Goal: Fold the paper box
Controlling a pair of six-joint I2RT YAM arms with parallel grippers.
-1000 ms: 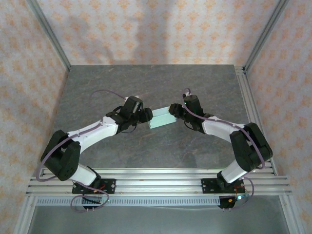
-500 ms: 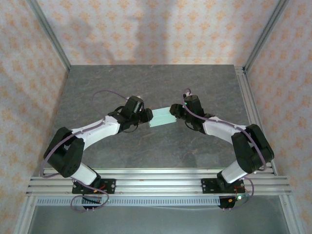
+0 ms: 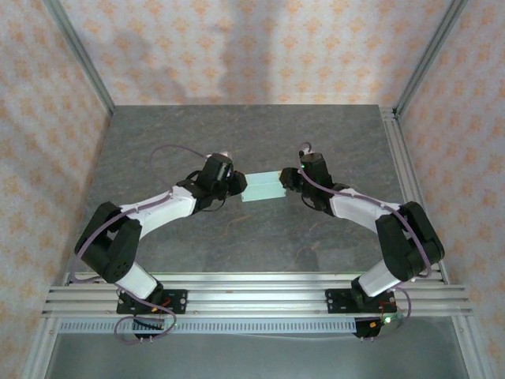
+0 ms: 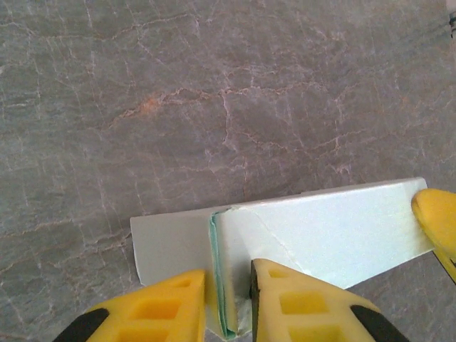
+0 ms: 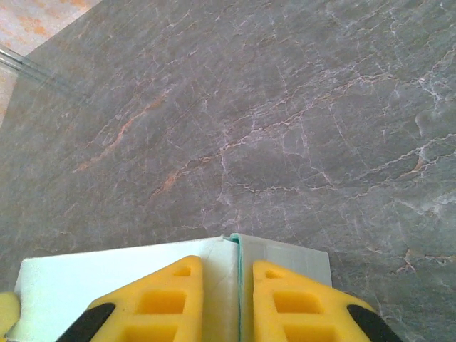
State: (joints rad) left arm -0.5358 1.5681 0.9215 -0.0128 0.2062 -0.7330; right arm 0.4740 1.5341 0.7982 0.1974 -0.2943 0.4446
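Note:
The paper box (image 3: 264, 187) is a pale mint-blue card shape held just above the grey table (image 3: 237, 134), between my two grippers. My left gripper (image 3: 241, 184) is shut on the box's left end. In the left wrist view its yellow fingers (image 4: 171, 299) pinch the doubled end wall of the paper box (image 4: 328, 228), and a flat flap sticks out to the left. My right gripper (image 3: 288, 181) is shut on the other end. In the right wrist view its fingers (image 5: 171, 292) clamp the upright end wall of the paper box (image 5: 85, 278).
The marbled grey table top (image 5: 271, 107) stretches out on all sides of the box. Aluminium rails (image 3: 252, 296) run along the near edge and another rail (image 3: 398, 158) along the right side. Patterned walls close in the back and sides.
Both grippers' jaws have closed onto the box's ends. The box has shifted slightly away from the arm bases and now lies more level between the grippers.

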